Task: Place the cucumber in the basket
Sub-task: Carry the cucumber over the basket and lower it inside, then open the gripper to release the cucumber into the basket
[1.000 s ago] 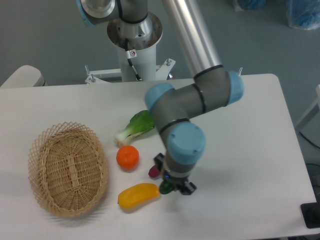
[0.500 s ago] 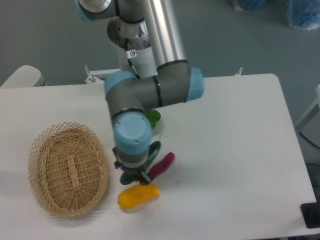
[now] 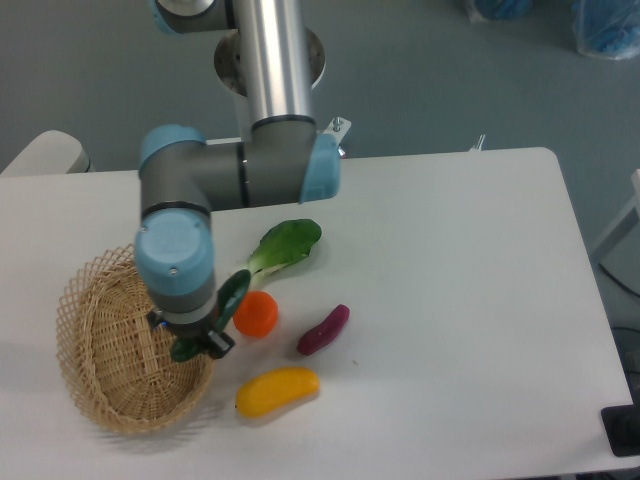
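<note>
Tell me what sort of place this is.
Probably a robotics lab: an arm on a pedestal works over a plain white table, its gripper carrying a cucumber above a wicker basket, with toy-like vegetables nearby.

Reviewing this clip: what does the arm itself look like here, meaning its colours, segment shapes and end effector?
The arm is built of grey cylindrical joint housings with light blue round caps and a long polished silver tube running up to the white base column. The end effector is small and dark, mostly hidden under the blue-capped wrist. No cables or markings show on the visible links.
</note>
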